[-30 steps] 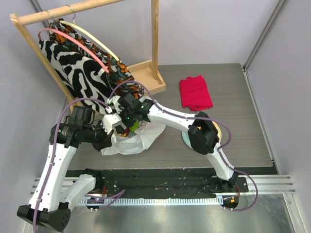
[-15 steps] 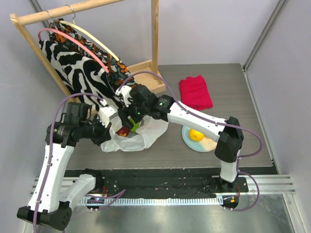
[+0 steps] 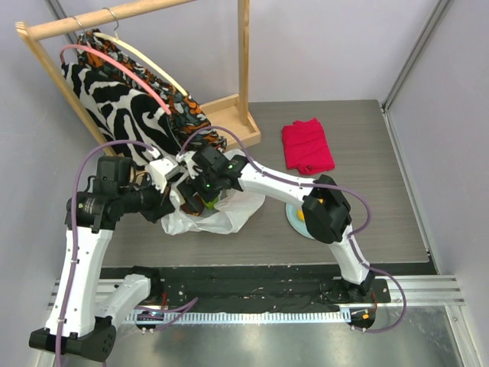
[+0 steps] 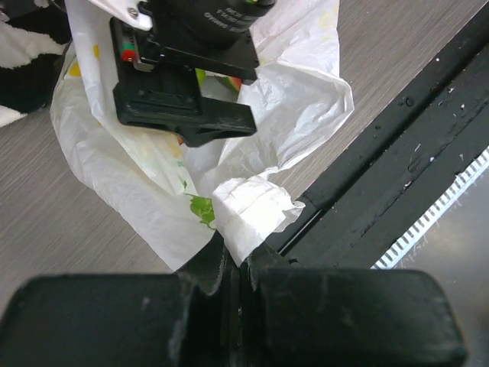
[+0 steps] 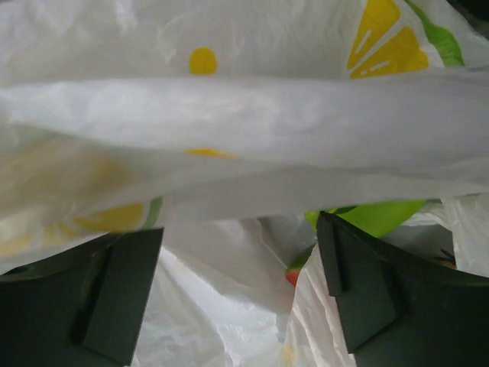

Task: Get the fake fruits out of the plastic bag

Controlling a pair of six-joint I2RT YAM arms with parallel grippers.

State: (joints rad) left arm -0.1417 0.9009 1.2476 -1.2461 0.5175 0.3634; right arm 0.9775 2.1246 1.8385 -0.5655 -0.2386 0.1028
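The white plastic bag, printed with citrus slices, lies on the table's near left. My left gripper is shut on the bag's edge and holds it up. My right gripper is open with its fingers inside the bag's mouth, empty. Between its fingers I see folds of the bag, a green piece and a bit of an orange-red piece. The left wrist view shows green and red fruit behind the right gripper. A yellow lemon peeks from under the right arm.
A pale plate right of the bag is mostly hidden under the right arm's elbow. A folded red cloth lies at the back right. A wooden clothes rack with a zebra-print garment stands at the back left. A black rail runs along the table's near edge.
The right arm's elbow has swung back over the plate, hiding most of the lemon, and its gripper has stayed at about the same height in the bag. The left gripper has kept hold of the bag, shifting slightly.
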